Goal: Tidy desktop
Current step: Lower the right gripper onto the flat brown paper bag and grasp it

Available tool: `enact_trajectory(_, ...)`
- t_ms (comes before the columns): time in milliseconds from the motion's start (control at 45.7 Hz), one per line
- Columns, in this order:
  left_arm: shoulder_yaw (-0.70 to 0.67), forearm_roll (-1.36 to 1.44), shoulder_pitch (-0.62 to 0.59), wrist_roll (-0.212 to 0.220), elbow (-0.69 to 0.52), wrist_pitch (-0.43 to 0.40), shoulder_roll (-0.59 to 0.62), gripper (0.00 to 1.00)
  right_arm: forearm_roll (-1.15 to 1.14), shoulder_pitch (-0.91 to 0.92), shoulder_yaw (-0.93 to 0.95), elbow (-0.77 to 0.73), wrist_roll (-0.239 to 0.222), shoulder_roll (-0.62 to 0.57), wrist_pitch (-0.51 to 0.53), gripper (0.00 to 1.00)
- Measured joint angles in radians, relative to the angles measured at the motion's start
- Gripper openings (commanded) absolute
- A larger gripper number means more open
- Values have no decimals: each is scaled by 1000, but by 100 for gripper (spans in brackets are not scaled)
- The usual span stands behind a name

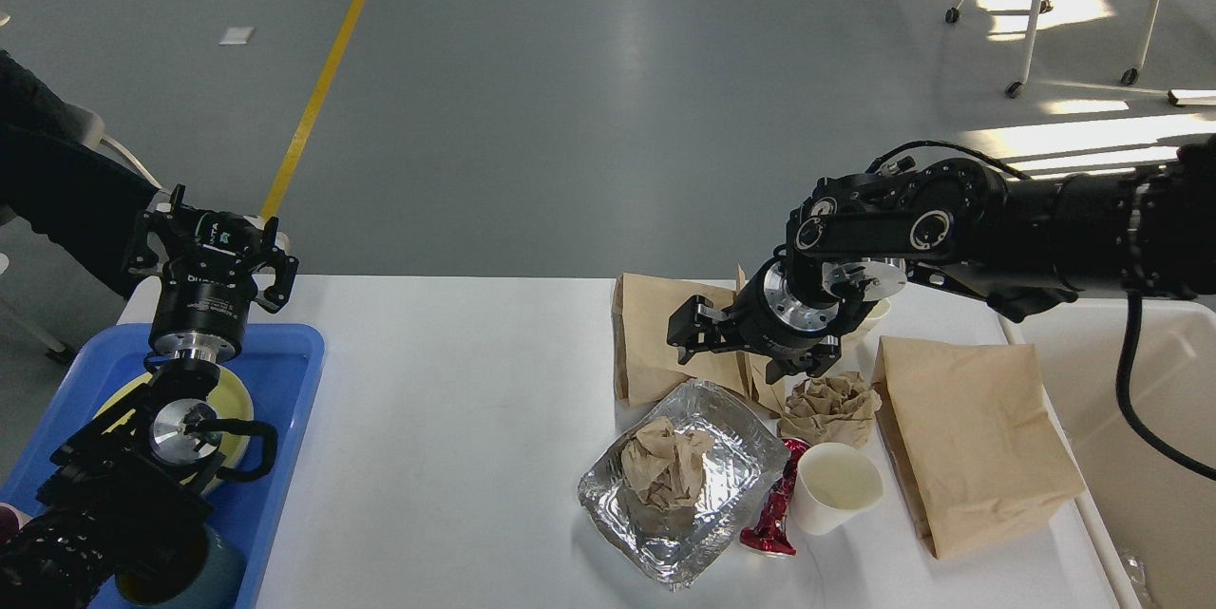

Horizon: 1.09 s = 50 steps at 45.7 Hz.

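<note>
Two paper bags [969, 443] await clearing from the surface [456, 400]; right hand [736, 348], fingers spread, hovers at twelve o'clock of the foil tray [731, 476], apparently choosing litter.

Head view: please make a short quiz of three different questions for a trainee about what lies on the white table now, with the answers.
1. True or false: the foil tray holds a crumpled ball of brown paper.
2. What lies between the foil tray and the white paper cup? A) a spoon B) a red wrapper C) a lid
3. Over which thing does the right gripper hang?

Key
1. True.
2. B.
3. The brown paper bag at the far edge of the desktop. The left gripper is over the far end of the blue tray.
</note>
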Motion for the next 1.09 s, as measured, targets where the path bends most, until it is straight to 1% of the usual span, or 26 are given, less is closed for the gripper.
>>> enact_trajectory(460,-1,0,0,0,0,0,0,97,-1,0,-12,1,-6,28,-1,100)
enact_trajectory(766,-1,-1,0,-1,0,0,0,97,-8,-11,-23,-15,-6,74,-12,100)
enact_trajectory(985,-1,-1,0,-1,0,0,0,97,-54,-37,-64,-52,-6,141,-87,100)
enact_trajectory(1095,-1,-1,0,-1,0,0,0,97,-61,-46,-71,-71,-5,166,-104,100)
